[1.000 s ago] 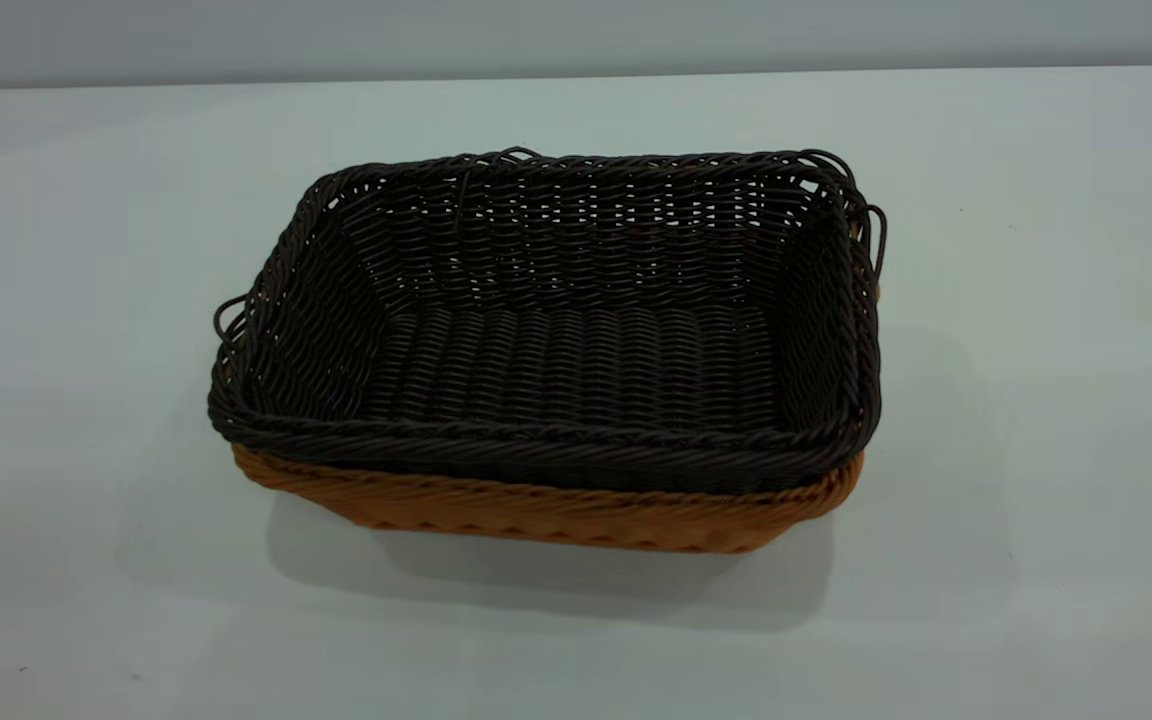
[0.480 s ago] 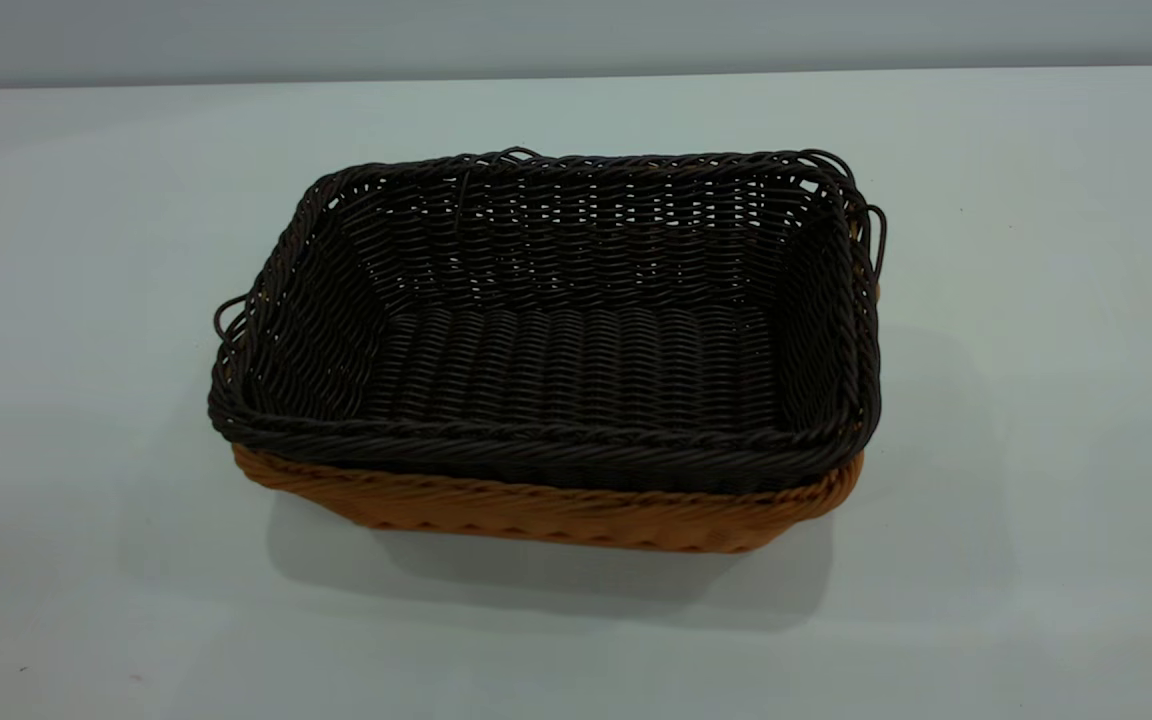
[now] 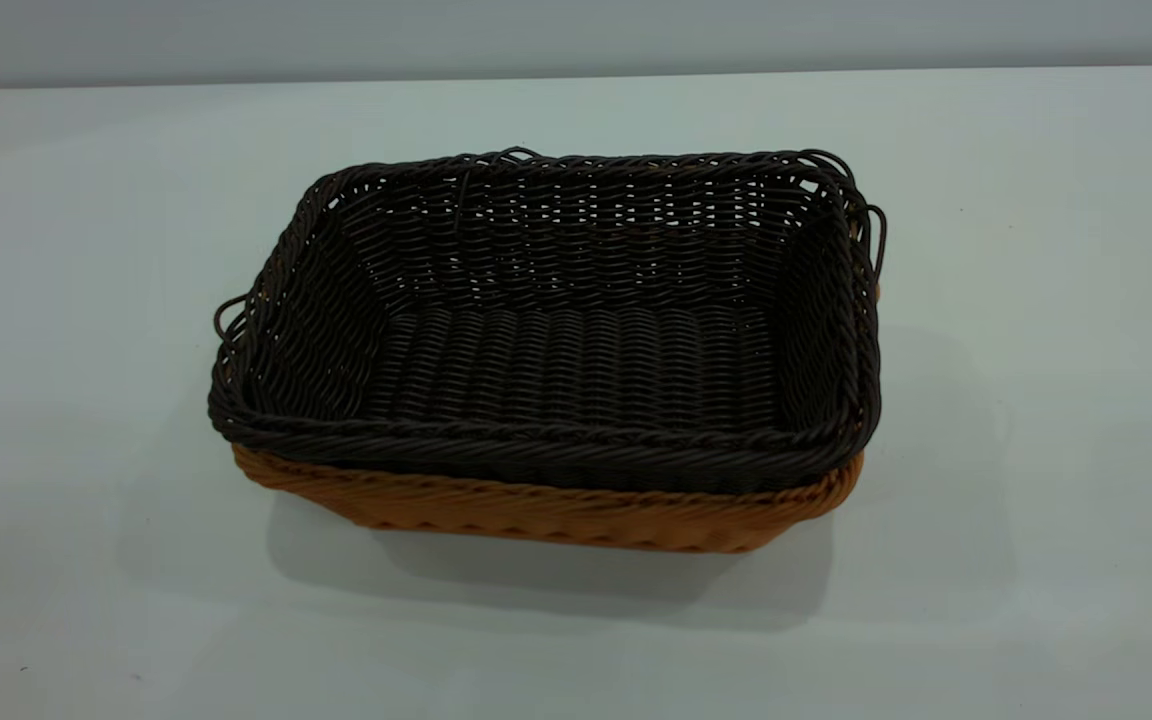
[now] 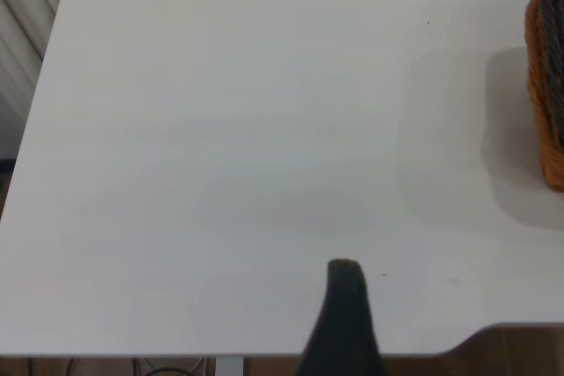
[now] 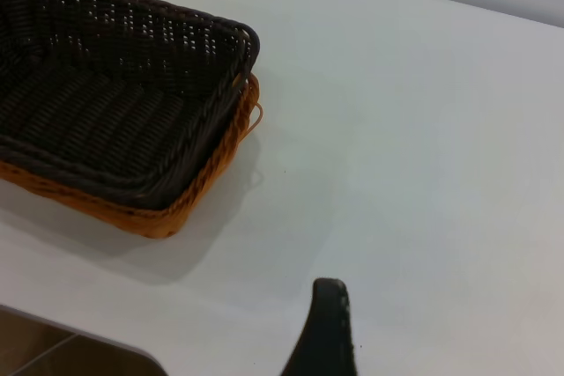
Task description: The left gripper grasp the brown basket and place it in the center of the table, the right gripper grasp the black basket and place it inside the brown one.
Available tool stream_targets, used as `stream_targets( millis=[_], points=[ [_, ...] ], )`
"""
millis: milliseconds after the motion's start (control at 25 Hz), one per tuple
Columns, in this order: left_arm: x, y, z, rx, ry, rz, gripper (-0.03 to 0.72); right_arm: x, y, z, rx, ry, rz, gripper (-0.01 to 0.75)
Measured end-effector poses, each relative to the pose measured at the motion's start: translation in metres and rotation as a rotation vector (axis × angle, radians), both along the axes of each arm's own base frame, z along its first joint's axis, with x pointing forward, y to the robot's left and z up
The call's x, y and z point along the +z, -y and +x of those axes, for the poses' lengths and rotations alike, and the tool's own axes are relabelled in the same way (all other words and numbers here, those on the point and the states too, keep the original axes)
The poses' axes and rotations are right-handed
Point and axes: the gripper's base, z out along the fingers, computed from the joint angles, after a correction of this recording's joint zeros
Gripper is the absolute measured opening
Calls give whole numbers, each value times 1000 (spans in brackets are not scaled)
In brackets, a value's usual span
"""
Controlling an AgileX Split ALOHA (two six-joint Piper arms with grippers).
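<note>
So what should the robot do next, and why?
Probably nothing more than keep both arms parked. The black basket already sits nested inside the brown basket near the middle of the table, and the left pincer and right pincer are both away from the baskets, holding nothing.

Lab-like test bench: bare pale table (image 3: pixel 86 250), plain grey wall (image 3: pixel 576 35) behind, no furnishings.
</note>
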Motion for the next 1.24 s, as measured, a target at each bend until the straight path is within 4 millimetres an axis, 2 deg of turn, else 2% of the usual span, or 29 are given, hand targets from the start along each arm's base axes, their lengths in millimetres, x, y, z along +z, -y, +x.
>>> stream_targets(
  millis=[240, 680, 1240],
  points=[
    [0, 0, 0, 1, 0, -1, 563, 0, 1, 0, -30, -6, 34, 584],
    [0, 0, 0, 2, 0, -2, 563, -2, 17, 4, -273, -17, 88, 584],
    [0, 0, 0, 3, 0, -1, 563, -2, 18, 4, -292, -15, 85, 584]
  ],
)
